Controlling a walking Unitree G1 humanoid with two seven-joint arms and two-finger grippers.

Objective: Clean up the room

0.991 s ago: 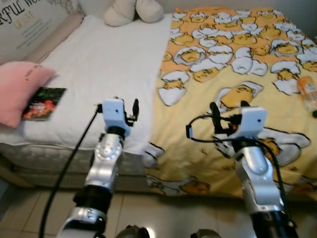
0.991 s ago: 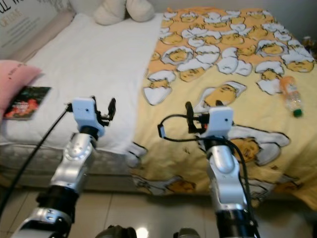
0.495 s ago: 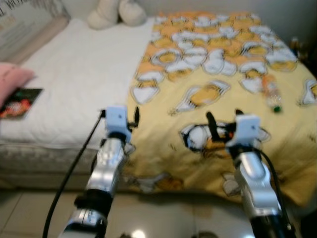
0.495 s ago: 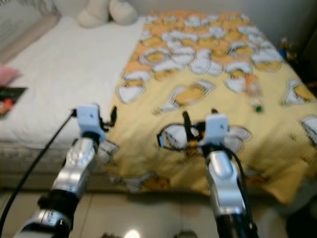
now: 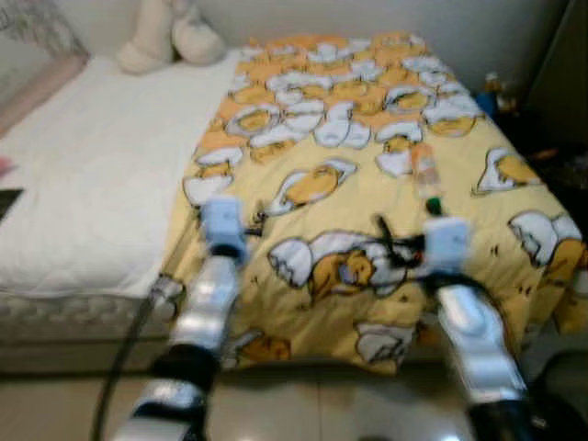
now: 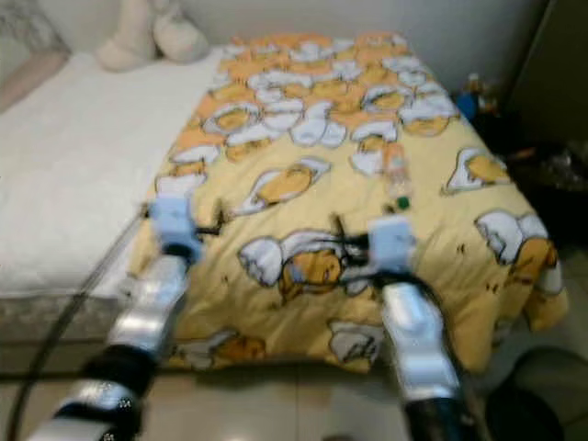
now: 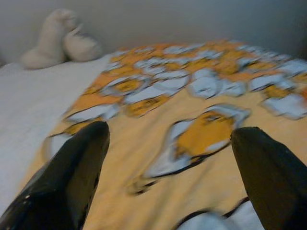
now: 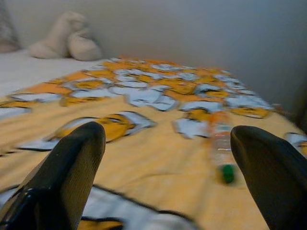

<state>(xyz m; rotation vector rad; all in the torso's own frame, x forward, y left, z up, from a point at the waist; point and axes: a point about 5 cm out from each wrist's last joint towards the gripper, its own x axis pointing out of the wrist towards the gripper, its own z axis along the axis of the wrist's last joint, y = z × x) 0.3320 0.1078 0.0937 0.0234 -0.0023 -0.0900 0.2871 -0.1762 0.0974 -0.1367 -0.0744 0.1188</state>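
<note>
A clear plastic bottle point(image 5: 425, 172) with an orange label and a green cap lies on the yellow egg-patterned blanket point(image 5: 322, 138) that covers the right half of the bed. My right wrist view has the bottle point(image 8: 221, 148) ahead, close to one fingertip point(image 8: 268, 167). My right gripper point(image 8: 168, 163) is open and empty, held above the bed's front edge, short of the bottle. My left gripper point(image 7: 172, 163) is open too, over the blanket near its left border. Both eye views are blurred.
A cream plush toy point(image 5: 170, 37) sits at the head of the bed on the white sheet point(image 5: 83, 184). A dark book point(image 5: 7, 202) peeks in at the far left edge. Dark clutter point(image 5: 542, 119) stands right of the bed. Tiled floor point(image 5: 303, 404) lies in front.
The whole picture has slid left, so the camera has turned right. The pink pillow and book have nearly left the frame and the bottle sits nearer the middle. Both arms keep their pose.
</note>
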